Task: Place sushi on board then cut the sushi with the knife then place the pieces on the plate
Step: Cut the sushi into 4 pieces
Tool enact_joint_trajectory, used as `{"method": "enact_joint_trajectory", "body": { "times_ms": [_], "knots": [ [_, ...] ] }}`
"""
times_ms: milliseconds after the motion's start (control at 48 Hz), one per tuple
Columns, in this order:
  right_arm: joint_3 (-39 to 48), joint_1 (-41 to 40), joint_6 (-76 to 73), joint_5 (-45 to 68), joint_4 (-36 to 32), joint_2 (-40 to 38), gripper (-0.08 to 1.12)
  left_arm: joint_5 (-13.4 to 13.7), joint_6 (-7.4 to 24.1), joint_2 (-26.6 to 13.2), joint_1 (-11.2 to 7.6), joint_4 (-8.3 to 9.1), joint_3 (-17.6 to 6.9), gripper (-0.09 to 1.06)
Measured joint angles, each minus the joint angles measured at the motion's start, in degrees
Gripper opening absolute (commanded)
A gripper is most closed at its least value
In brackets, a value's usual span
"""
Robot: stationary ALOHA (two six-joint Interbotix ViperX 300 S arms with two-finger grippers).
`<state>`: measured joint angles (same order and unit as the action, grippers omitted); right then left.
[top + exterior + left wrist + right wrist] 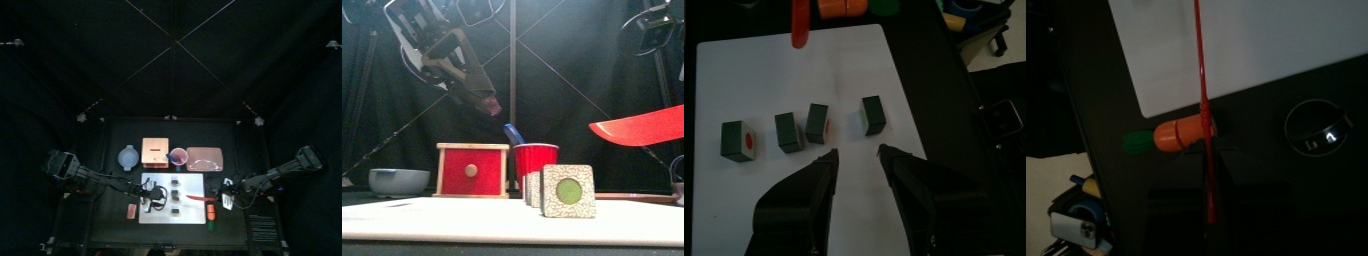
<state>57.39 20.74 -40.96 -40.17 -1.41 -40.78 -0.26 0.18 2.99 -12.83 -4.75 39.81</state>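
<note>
Sushi pieces (818, 123): four, cut apart, mid-frame on white board (764, 80). Left gripper (858, 152): jaws spread, empty, just beside them. Right gripper (227, 193): clamped on red knife (643, 125). Pink plate (203, 157), upper right: no pieces yet; transfer outstanding.

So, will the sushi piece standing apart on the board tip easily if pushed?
This sushi piece stands upright on a narrow edge on the white board, so a push would probably topple it. Its flat sides look rigid, likely easy for the jaws to pinch.
</note>
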Motion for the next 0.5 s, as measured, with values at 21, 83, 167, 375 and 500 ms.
{"method": "enact_joint_trajectory", "body": {
  "times_ms": [21,83,167,375,500],
  "knots": [
    [0.53,-0.09,-0.09,-0.18,0.44,-0.7,0.33,-0.35,0.0,0.0,0.09,0.0,0.18,0.77],
    [2.02,-0.09,-0.09,-0.79,1.76,-2.46,0.33,-1.67,0.0,0.09,0.35,0.0,0.62,0.77],
    [3.25,-0.09,0.09,-1.23,3.96,-2.99,0.34,-3.6,0.09,0.0,0.62,0.0,1.05,0.77],
    [5.45,-0.26,0.09,-4.04,6.59,-2.81,0.35,-8.35,0.0,0.0,1.85,0.0,2.37,0.77],
    [6.59,-0.35,0.0,-6.24,7.29,-3.25,0.35,-9.49,0.0,0.0,2.2,0.0,2.55,0.77]
  ]
}}
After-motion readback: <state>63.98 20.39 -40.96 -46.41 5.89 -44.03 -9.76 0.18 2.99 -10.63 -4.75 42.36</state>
